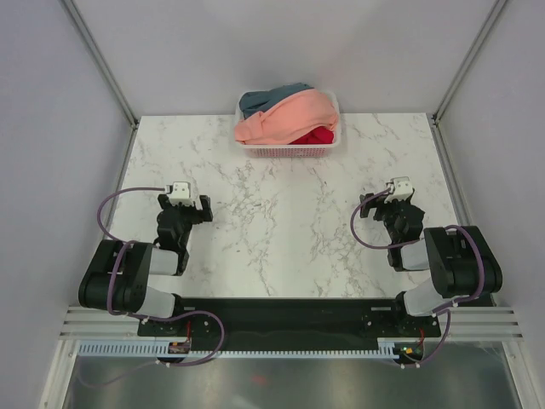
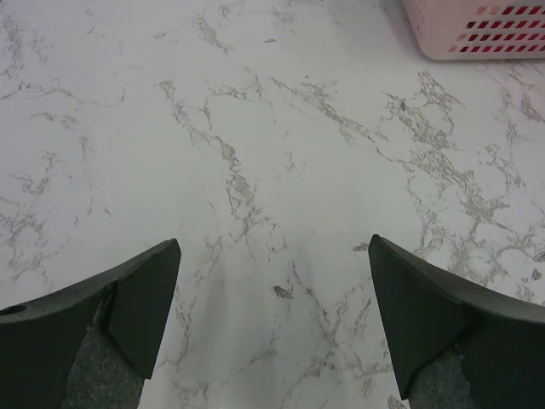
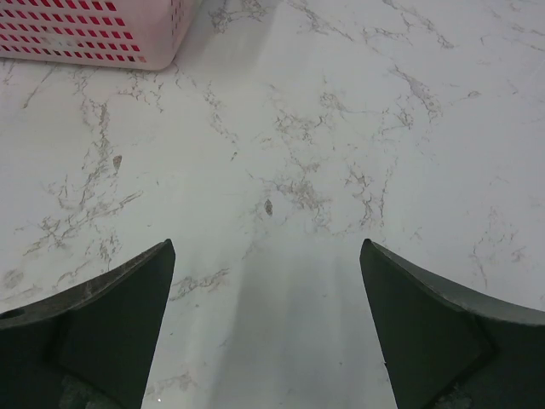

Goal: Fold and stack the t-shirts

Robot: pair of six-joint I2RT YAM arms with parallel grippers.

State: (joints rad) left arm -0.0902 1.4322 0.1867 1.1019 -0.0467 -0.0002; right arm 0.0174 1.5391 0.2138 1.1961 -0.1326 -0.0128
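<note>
Unfolded t-shirts [image 1: 285,119] are lying heaped in the basket [image 1: 289,151] at the far edge of the counter [image 1: 281,239]; left end effector [image 2: 272,256] and right end effector [image 3: 266,256] are hovering well short, spread wide, gripping nothing, probably leaving folding room.

My two arms lie folded at the bottom of the frame. My left tool [image 1: 189,203] is at centre left and my right tool [image 1: 398,198] at centre right, both over the marble worktop [image 1: 281,230] and well apart. At top centre, by the worktop's far edge, stands a light pink mesh basket [image 1: 288,151]. A salmon-pink t-shirt [image 1: 285,119] is heaped in it, spilling over the left rim. A grey-blue t-shirt [image 1: 271,96] shows behind it, and a red t-shirt [image 1: 318,136] peeks out under its right side.
</note>
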